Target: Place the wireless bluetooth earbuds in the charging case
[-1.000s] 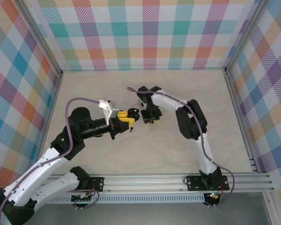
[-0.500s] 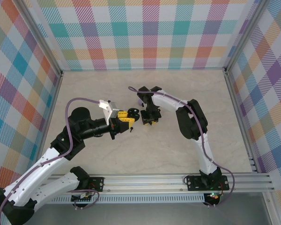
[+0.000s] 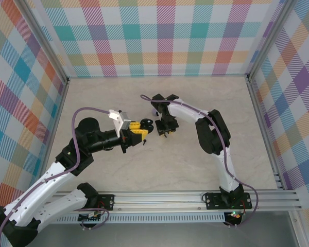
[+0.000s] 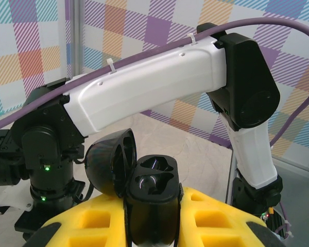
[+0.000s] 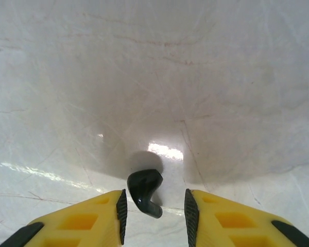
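I'm clamping the charging case [image 4: 153, 177] in the left gripper [image 3: 138, 128], part-open right gripper [image 5: 155, 216] straddling a black earbud [image 5: 143, 188]; closing next

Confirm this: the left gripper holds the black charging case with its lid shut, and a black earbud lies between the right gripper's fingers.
Wrong on the lid: the left wrist view shows the charging case in the left gripper with its lid open. The black earbud does lie between the right gripper's fingers.
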You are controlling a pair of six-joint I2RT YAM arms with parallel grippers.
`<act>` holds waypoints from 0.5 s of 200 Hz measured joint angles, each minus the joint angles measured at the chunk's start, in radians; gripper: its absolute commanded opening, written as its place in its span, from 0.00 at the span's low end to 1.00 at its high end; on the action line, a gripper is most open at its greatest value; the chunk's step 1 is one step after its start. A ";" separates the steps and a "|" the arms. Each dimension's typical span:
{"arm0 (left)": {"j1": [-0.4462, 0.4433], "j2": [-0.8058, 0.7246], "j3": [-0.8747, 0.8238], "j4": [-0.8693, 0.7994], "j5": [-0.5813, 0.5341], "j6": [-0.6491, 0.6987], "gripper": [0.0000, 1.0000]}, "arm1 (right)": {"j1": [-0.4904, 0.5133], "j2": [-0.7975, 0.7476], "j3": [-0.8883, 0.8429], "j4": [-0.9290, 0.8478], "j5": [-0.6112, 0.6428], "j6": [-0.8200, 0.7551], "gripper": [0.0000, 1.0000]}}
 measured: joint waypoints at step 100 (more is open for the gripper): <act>0.000 0.000 0.000 -0.001 0.000 0.000 0.07 | 0.003 0.058 0.060 -0.011 0.014 -0.026 0.37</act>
